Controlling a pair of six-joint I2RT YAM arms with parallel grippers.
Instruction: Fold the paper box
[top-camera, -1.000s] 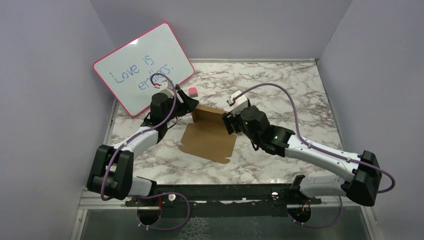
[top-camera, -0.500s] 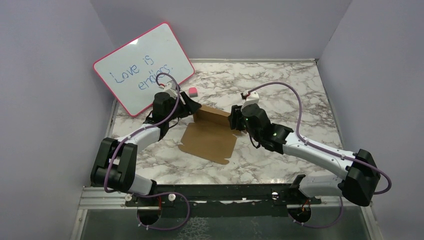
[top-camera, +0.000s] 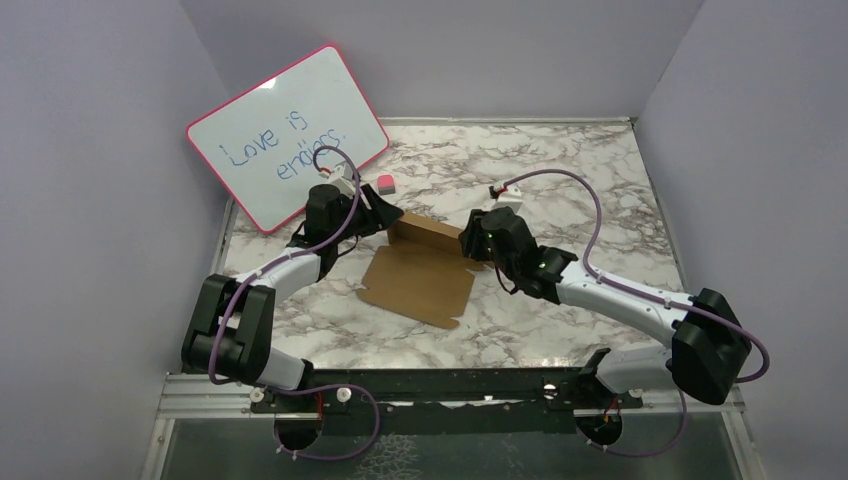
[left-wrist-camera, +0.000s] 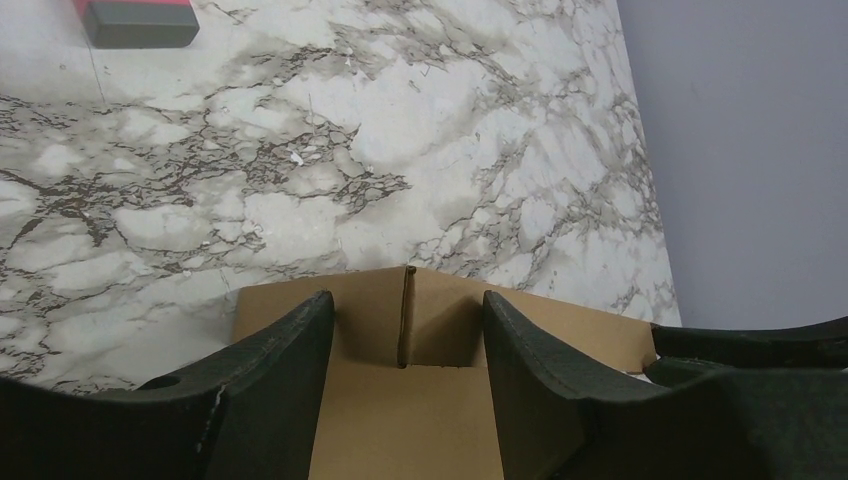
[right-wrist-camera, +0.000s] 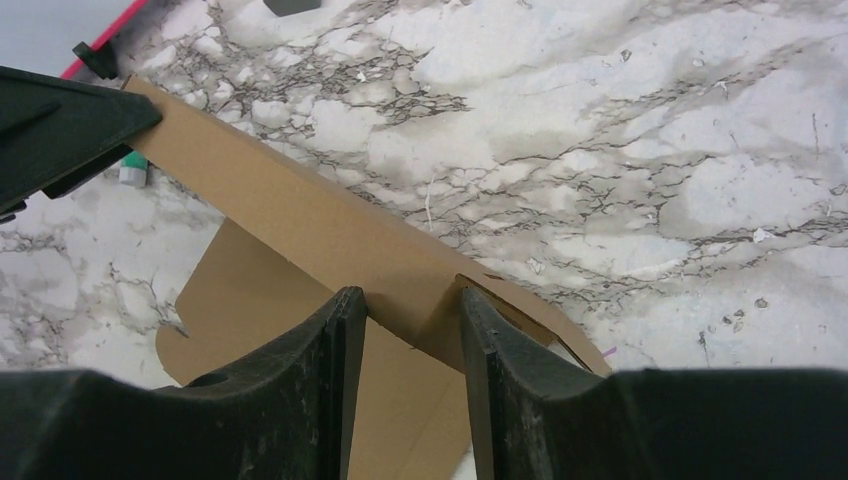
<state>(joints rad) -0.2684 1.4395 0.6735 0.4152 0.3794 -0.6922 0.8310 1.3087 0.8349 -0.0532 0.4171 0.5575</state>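
Note:
The paper box (top-camera: 420, 285) is a brown cardboard sheet lying flat mid-table with its far flap (top-camera: 428, 231) raised as a wall. My left gripper (top-camera: 386, 218) is at that wall's left end. In the left wrist view the left gripper (left-wrist-camera: 405, 305) stands open, straddling the corner where a short end tab (left-wrist-camera: 370, 320) meets the wall. My right gripper (top-camera: 470, 243) is at the wall's right end. In the right wrist view the right gripper (right-wrist-camera: 405, 300) is open but narrower, with the box's raised wall (right-wrist-camera: 300, 215) and its folded end corner between the fingers.
A pink-rimmed whiteboard (top-camera: 285, 135) leans at the back left. A pink and grey eraser (top-camera: 385, 184) lies just behind the left gripper, also seen in the left wrist view (left-wrist-camera: 135, 20). Purple walls enclose the marble table (top-camera: 560, 180) on three sides.
The right gripper has moved in to the right end of the raised flap and its jaws have narrowed. The left jaws have narrowed a little around the left corner.

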